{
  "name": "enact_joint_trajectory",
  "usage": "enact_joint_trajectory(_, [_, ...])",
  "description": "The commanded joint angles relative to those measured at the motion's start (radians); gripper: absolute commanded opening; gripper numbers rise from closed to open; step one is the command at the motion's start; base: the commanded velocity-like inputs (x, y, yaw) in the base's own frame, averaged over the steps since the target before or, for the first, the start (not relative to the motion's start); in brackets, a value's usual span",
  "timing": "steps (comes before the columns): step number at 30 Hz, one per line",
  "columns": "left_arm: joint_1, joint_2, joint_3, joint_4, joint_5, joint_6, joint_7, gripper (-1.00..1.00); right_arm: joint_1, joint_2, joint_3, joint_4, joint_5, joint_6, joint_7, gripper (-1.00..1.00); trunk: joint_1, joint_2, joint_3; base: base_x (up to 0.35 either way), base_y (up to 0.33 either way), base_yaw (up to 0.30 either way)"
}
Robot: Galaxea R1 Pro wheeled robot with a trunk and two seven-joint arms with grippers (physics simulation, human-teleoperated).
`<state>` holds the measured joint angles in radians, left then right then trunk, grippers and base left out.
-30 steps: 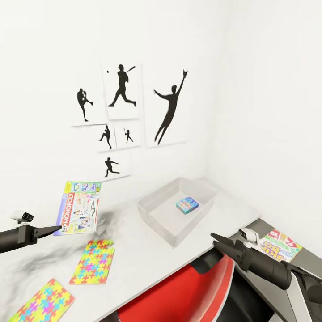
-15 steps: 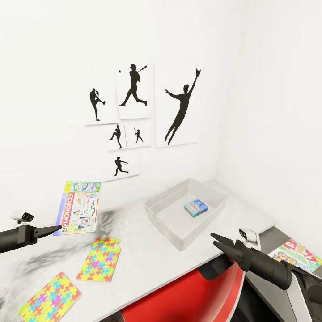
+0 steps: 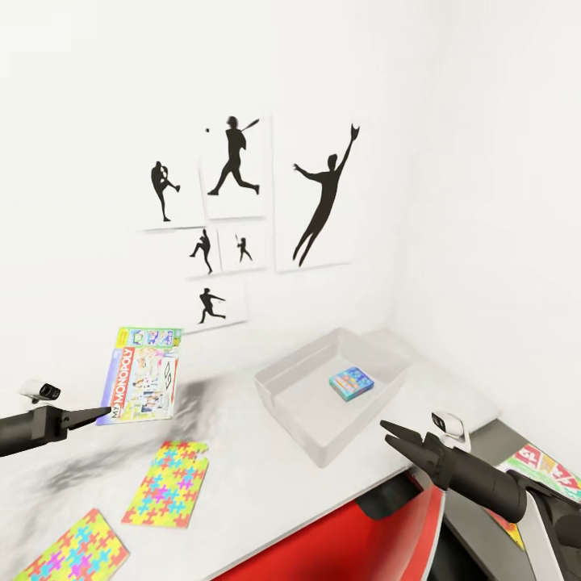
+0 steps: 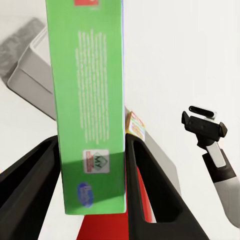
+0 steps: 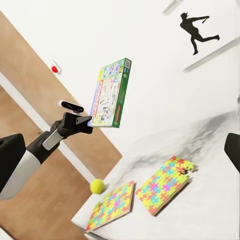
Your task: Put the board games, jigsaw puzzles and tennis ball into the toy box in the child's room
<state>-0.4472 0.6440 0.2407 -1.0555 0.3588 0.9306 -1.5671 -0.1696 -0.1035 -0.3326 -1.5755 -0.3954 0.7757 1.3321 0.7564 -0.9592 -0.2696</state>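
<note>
My left gripper (image 3: 103,413) is shut on the lower corner of a Monopoly board game (image 3: 141,375), holding it upright above the table's left part. Along the wrist, its green edge (image 4: 90,125) stands between both fingers. The clear toy box (image 3: 282,407) sits at the table's far right with a small blue game box (image 3: 351,382) inside. Two colourful jigsaw puzzles (image 3: 167,482) (image 3: 73,557) lie flat near the front left. A tennis ball (image 5: 97,186) rests by the nearer puzzle (image 5: 112,205). My right gripper (image 3: 389,432) hangs open and empty before the box.
A red chair back (image 3: 339,532) stands under the table's front edge (image 3: 266,549). Another board game (image 3: 549,472) lies on the bed at the lower right. Baseball silhouette posters (image 3: 242,194) hang on the wall behind the white table (image 3: 242,444).
The whole view has swung first one way, then slightly back, so the camera moved. Both arms keep their poses, and the Monopoly box stays in the left gripper.
</note>
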Motion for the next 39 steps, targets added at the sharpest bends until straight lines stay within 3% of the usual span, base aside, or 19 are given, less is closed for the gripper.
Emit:
enact_joint_trajectory(1, [-0.001,0.000,0.000,0.000,0.000,0.010,-0.004,-1.00,-0.001,0.000,0.000,0.000,-0.003,0.008,0.001,1.00,0.000,-0.001,-0.001,0.110,-0.097,0.000])
enact_joint_trajectory(39, [-0.001,0.000,-0.001,0.000,0.000,0.010,-0.004,-1.00,-0.001,-0.002,-0.002,0.003,-0.003,-0.001,0.001,1.00,0.000,-0.001,0.002,0.043,-0.006,-0.016])
